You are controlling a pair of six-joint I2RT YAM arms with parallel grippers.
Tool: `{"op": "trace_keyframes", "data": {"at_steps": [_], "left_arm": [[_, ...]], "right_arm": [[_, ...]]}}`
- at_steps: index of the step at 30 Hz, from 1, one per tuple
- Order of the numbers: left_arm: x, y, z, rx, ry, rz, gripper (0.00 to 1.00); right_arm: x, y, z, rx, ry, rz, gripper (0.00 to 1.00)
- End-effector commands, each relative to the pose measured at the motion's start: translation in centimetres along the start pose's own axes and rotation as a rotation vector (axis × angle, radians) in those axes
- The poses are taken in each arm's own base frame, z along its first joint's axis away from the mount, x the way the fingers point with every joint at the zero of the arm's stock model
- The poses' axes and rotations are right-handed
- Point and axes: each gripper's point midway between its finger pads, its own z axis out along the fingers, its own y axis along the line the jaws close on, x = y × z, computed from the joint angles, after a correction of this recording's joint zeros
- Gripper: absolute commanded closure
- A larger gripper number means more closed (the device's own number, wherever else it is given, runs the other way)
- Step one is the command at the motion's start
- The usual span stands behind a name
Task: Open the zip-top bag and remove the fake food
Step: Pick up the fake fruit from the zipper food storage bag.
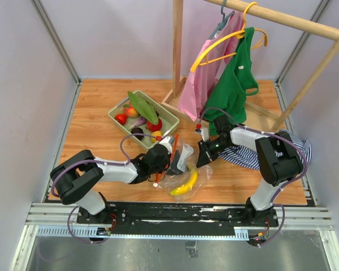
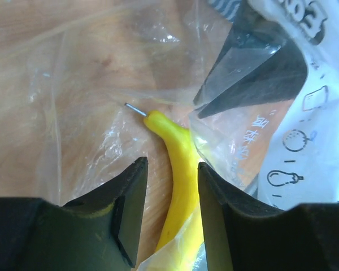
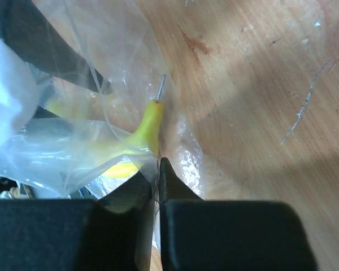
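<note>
The zip-top bag (image 1: 181,169) lies crumpled on the wooden table between my two grippers, its white label (image 2: 305,113) turned up. A yellow banana (image 1: 185,184) of the fake food lies inside it, under the clear film. My left gripper (image 2: 172,169) hovers open over the banana (image 2: 178,164), one finger on each side, with a gap on the left. My right gripper (image 3: 158,164) is shut on a fold of bag film beside the banana's stem (image 3: 151,118). More fake food (image 1: 137,121) sits in the green basket (image 1: 116,114).
A wooden clothes rack (image 1: 177,68) stands to the right of the basket with a pink garment (image 1: 200,79) and a green one (image 1: 237,79) on hangers. A striped cloth (image 1: 248,155) lies under the right arm. Grey walls close in both sides.
</note>
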Motion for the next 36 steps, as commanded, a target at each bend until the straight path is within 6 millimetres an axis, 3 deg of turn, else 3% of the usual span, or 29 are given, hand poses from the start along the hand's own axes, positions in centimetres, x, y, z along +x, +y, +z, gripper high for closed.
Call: {"op": "trace_keyframes", "data": {"at_steps": [1, 11, 15, 20, 29, 33, 36], "left_arm": [[-0.1, -1.5, -0.1, 0.102, 0.011, -0.027, 0.55], [0.1, -2.0, -1.0, 0.194, 0.035, -0.095, 0.46], [-0.5, -3.0, -1.5, 0.235, 0.02, -0.056, 0.37], [-0.5, -4.2, -1.5, 0.283, 0.052, 0.03, 0.31], [1.0, -5.4, -1.0, 0.402, 0.117, 0.075, 0.31], [2.5, -3.6, 1.0, 0.337, 0.187, 0.026, 0.34], [2.6, -1.6, 2.0, 0.22, 0.184, 0.035, 0.33]], "right_arm": [[0.0, 1.6, 0.4, -0.05, 0.03, -0.009, 0.99], [-4.3, 6.2, -3.0, -0.14, -0.216, -0.252, 0.99], [-5.1, 8.1, -4.4, -0.148, -0.307, -0.351, 0.99], [-5.1, 8.0, -4.2, -0.151, -0.309, -0.344, 0.99], [-5.3, 7.7, -4.3, -0.13, -0.305, -0.322, 0.98], [-5.4, 7.3, -4.2, -0.105, -0.303, -0.319, 0.98], [-5.3, 7.0, -4.2, -0.088, -0.296, -0.313, 0.98]]}}
